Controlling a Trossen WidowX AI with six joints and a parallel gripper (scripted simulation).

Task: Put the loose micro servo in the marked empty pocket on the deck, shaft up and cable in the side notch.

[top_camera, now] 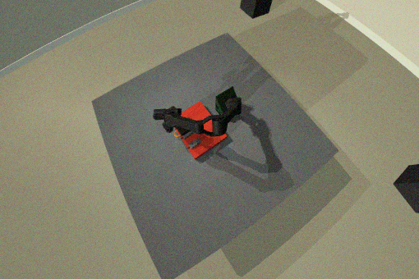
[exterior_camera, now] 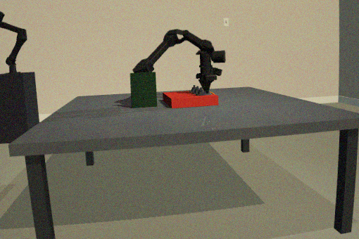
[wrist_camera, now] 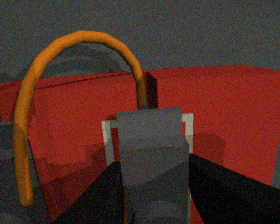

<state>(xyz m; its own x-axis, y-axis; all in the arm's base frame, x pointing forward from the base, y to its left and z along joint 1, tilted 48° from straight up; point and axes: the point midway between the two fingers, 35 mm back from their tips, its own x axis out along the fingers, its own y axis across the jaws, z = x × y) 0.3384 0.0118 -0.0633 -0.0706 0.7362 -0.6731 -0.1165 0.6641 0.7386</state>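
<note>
The grey micro servo (wrist_camera: 152,131) is between the fingers of my gripper (wrist_camera: 153,166) (exterior_camera: 206,93), which is shut on it. It is low over the marked pocket on the red deck (top_camera: 200,109) (exterior_camera: 193,101) (wrist_camera: 240,105). The white pocket outline (wrist_camera: 190,125) shows on both sides of the servo. The orange cable (wrist_camera: 82,36) leaves the servo's far end beside the dark side notch (wrist_camera: 152,87) and loops left over the deck edge. The output shaft, most of the pocket and the ears' contact with the deck are hidden or too dark to tell.
Other grey servos (top_camera: 195,144) (exterior_camera: 195,89) stand on the deck; one (wrist_camera: 9,172) is close on the left in the wrist view. The arm's dark green base block (top_camera: 222,102) (exterior_camera: 143,90) stands beside the deck on the grey table (top_camera: 156,207) (exterior_camera: 105,124).
</note>
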